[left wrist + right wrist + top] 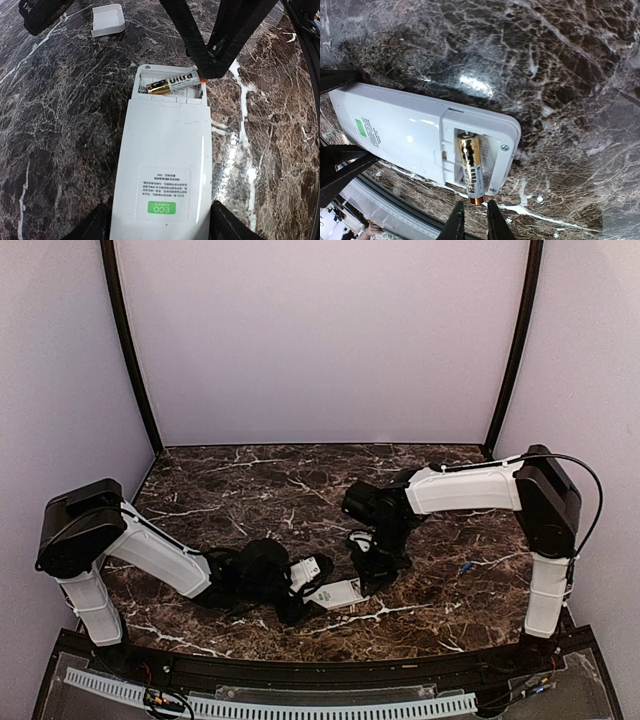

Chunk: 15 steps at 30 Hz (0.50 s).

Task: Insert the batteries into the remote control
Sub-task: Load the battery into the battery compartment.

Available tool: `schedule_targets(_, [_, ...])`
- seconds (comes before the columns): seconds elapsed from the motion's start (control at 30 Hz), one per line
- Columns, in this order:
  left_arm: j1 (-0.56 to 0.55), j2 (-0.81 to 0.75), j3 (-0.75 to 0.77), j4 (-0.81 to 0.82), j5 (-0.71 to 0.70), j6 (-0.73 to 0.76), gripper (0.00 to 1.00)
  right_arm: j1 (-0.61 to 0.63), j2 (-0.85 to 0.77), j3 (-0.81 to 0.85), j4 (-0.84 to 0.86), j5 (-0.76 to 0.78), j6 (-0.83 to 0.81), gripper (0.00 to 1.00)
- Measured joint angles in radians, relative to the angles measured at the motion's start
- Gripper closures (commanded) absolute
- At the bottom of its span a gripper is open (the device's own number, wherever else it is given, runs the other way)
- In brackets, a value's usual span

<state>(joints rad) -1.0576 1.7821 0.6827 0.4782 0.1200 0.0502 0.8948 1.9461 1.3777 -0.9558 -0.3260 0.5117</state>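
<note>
From above, the remote control (338,592) lies mostly under the 2 grippers, and a blue speck (467,567) on the table (250,480) is too small to name. In the left wrist view, the far end of the battery (172,82) hides behind the right gripper (213,70), so a pinch there cannot be told. The bottom edge cuts off the remote control's near end and the left gripper (161,227) at its fingers (230,225). Small print on the label (164,192) is unreadable.

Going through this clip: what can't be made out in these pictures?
- The remote control buttons: every view, it lies face-down on the table.
- The blue speck: top view, too small to call a battery.
- Whether the right gripper touches the battery: left wrist view, its fingers overlap the tip.
- The open compartment: top view, too small, right gripper over it.
</note>
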Motion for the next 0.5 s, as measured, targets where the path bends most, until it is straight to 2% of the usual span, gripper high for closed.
schedule_targets(0.3, [0.000,0.001,0.000,0.000,0.000,0.000,0.32,0.000,0.000,0.000,0.018,-0.019,0.001,0.91])
schedule_targets(0.5, [0.000,0.004,0.003,0.002,0.000,0.000,0.32,0.000,0.001,-0.001,0.021,-0.023,0.001,0.92])
